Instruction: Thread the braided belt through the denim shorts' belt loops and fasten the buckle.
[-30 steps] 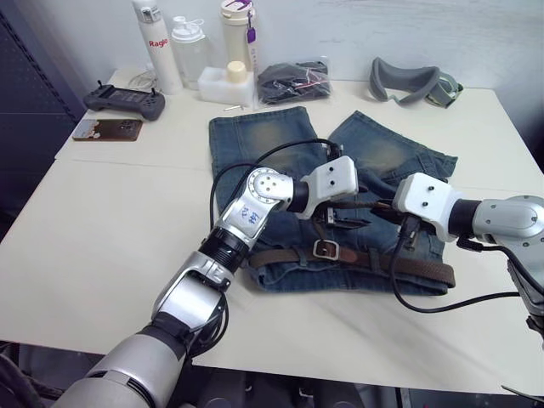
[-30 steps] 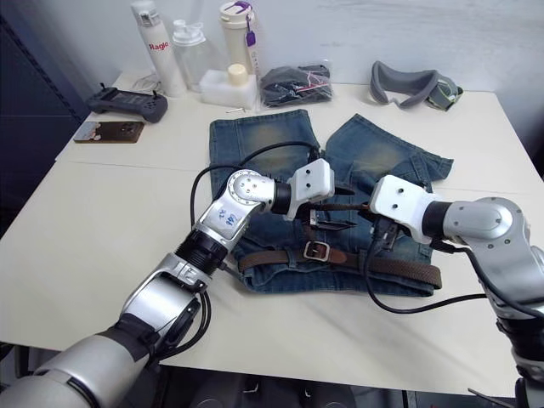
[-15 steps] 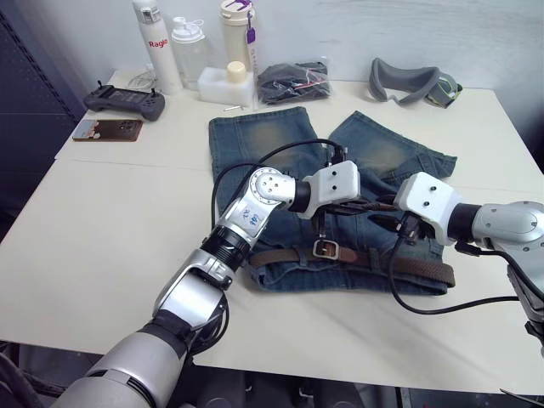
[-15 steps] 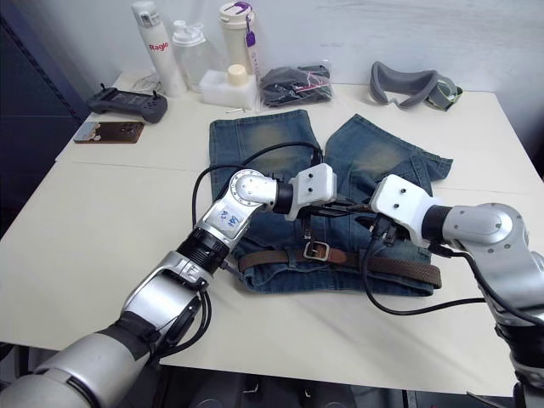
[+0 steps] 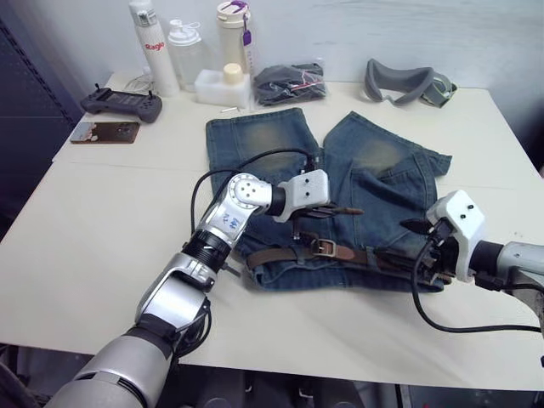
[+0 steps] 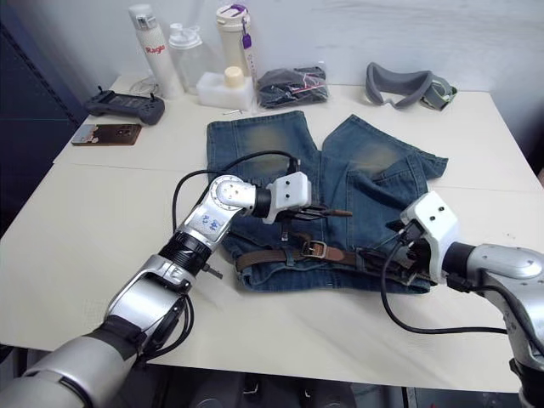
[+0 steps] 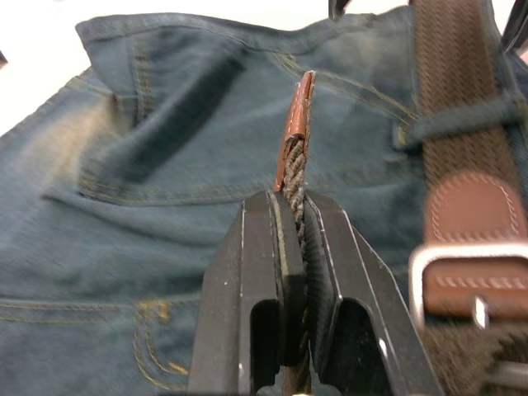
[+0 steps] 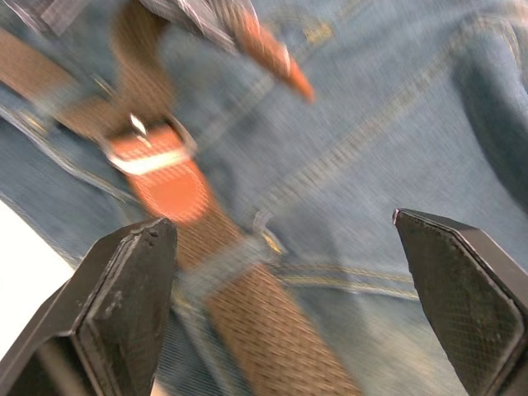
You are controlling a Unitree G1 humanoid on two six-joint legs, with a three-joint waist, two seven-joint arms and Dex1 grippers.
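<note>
Clamped on the braided belt (image 7: 298, 177) tip, the left gripper (image 7: 294, 247) should feed it squarely into the buckle (image 5: 323, 247); right gripper (image 8: 289, 289) gapes wide.

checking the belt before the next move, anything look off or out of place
The dark-brown braided belt lies along the faded blue denim shorts' waistband, but its leather tip is not through the silver metal buckle: the left hand pinches it above the shorts.
</note>
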